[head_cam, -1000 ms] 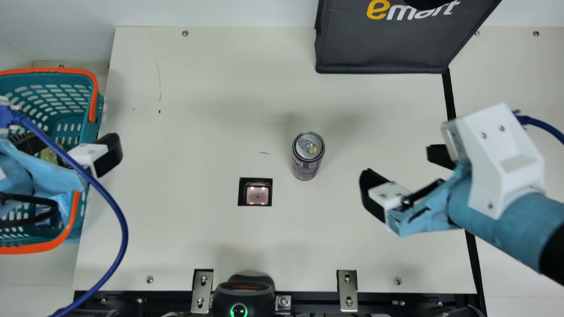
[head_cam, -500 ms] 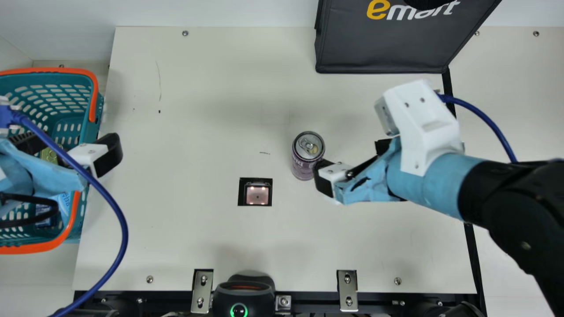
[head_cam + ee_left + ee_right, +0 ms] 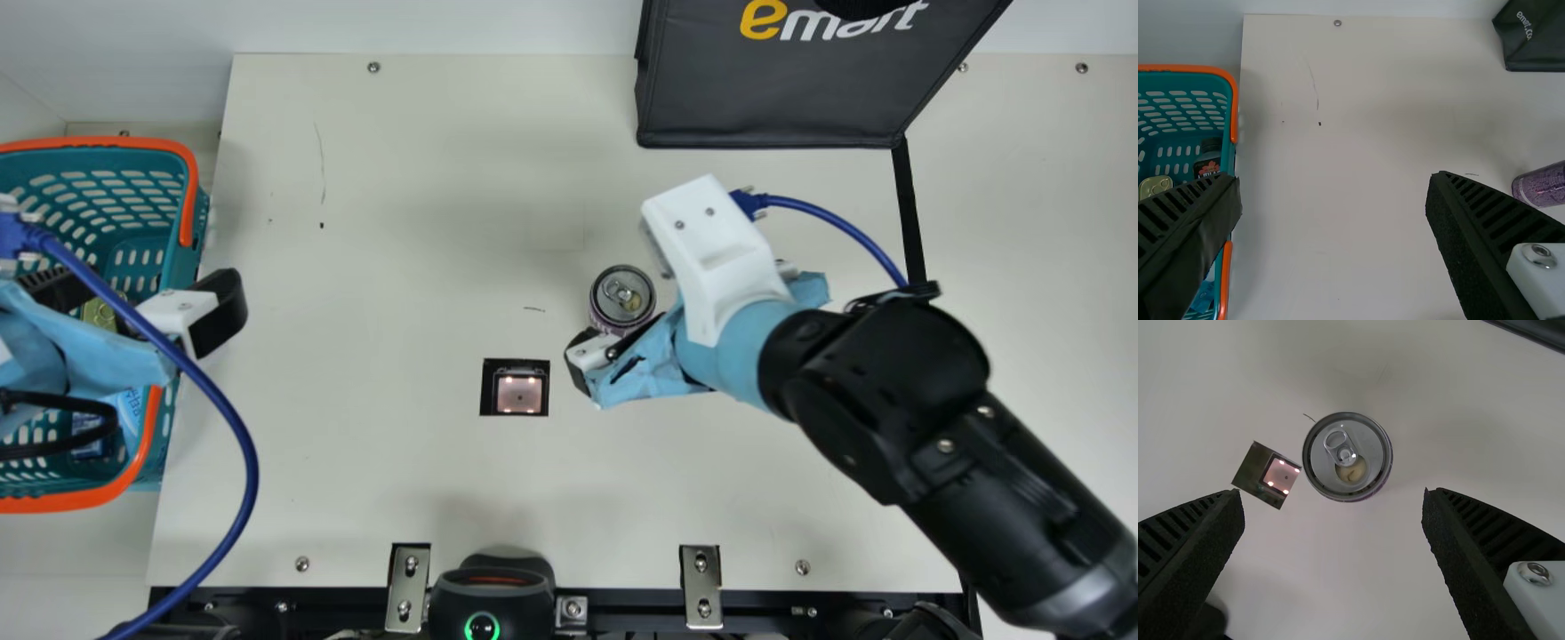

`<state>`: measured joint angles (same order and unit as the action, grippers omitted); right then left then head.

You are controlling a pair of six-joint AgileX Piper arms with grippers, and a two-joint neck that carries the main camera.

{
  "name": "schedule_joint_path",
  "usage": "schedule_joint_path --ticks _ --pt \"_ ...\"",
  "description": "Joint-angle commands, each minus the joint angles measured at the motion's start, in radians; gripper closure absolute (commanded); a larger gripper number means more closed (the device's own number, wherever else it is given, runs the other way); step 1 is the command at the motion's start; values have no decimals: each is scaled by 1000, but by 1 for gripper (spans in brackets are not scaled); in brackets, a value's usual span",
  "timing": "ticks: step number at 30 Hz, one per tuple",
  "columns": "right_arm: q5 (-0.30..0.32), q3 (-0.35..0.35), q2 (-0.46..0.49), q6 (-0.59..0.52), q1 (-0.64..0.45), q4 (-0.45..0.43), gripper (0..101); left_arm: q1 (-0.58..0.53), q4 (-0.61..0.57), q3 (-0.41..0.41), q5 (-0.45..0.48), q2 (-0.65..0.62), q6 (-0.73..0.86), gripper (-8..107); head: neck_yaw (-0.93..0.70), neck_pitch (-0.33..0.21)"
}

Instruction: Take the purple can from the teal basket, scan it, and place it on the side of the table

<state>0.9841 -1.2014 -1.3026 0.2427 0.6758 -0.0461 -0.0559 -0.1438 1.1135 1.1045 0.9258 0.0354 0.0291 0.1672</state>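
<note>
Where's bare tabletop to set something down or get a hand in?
Biggest patch: between teal basket and scanner window. Also the far strip from basket to black bag, and the near strip between scanner window and metal brackets. Crowded: around purple can, with right gripper there, and over the basket, at left gripper.

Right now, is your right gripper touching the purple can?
Apart. In the right wrist view, the right gripper is open, and bare table shows between the purple can and both fingers.
</note>
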Motion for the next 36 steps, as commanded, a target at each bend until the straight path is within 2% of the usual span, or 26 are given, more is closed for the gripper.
schedule_joint_path --ticks 1,7,14,22,36 --pt "-20 7 -16 6 12 -36 6 0 0 0 0 0 0 9 -2 -29" --pt "-74 29 -68 19 22 -81 6 0 0 0 0 0 0 9 -2 -29" --pt "-126 33 -128 18 3 -91 6 0 0 0 0 0 0 9 -2 -29" --pt "-151 22 -181 20 -9 -93 6 0 0 0 0 0 0 9 -2 -29" --pt "-125 -11 -196 24 4 -95 100 0 0 0 0 0 0 9 -2 -29"
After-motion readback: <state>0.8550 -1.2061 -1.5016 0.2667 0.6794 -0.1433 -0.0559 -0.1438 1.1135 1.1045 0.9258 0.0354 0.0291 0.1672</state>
